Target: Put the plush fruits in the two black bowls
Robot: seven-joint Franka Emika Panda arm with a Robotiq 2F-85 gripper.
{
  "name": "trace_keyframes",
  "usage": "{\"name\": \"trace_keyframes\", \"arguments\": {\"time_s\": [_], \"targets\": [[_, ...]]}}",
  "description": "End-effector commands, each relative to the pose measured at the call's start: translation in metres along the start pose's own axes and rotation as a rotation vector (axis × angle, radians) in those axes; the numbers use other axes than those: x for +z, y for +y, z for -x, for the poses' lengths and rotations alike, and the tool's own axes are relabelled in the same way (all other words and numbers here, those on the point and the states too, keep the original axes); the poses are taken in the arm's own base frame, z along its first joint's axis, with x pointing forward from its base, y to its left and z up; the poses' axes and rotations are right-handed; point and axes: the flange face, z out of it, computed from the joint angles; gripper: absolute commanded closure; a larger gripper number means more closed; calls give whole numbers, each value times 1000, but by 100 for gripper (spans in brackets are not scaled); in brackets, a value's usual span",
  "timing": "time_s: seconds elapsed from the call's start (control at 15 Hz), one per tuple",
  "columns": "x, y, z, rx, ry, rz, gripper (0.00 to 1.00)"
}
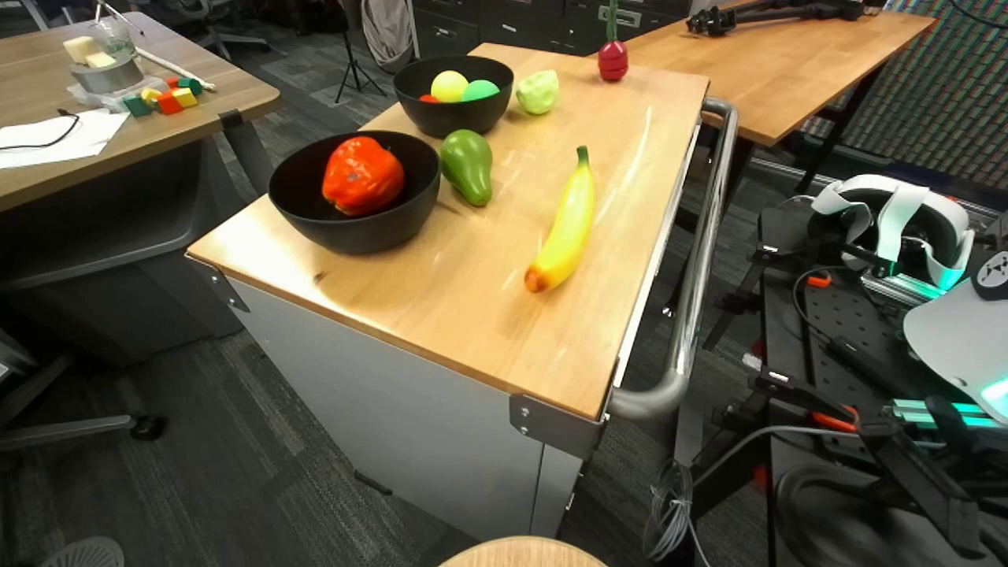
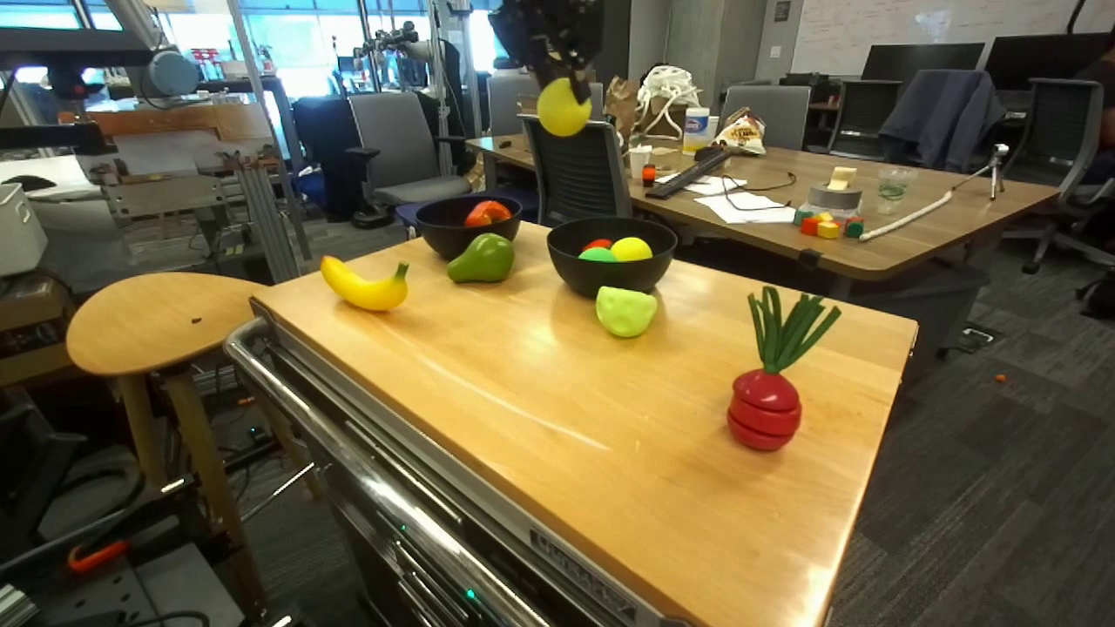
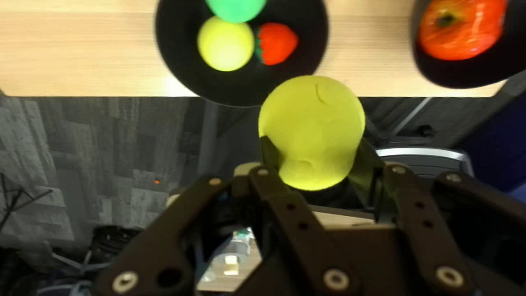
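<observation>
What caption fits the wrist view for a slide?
Jaws gripping a round yellow toy; beyond it, a black bowl holds a strawberry, a yellow ball and a green ball.

The table (image 1: 441, 299) has a pale, shiny wooden top with a metal rail (image 1: 705, 236) along one long side. A green pear-shaped fruit (image 1: 468, 165) lies on its side on the wood. Just beside it sits one black bowl (image 1: 354, 236); whether they touch is hard to tell. The other black bowl (image 1: 453, 118) stands near it too. A yellow banana (image 1: 565, 224) lies apart from it, on its rail side. A light green chunk (image 2: 625, 312) rests farther from it than either bowl. Farthest from it, a red vegetable (image 2: 764, 411) stands upright, green leaves up.
</observation>
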Motion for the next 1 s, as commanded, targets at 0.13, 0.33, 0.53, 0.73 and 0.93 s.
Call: {"name": "trace_keyframes", "arguments": {"time_s": [0.13, 0.33, 0.53, 0.73, 0.93], "targets": [[-7, -140, 55, -193, 151, -163, 80], [9, -195, 74, -297, 211, -256, 80], [31, -228, 84, -400, 248, -318, 80], [59, -227, 86, -468, 246, -316, 80], [82, -214, 87, -508, 236, -287, 80]]}}
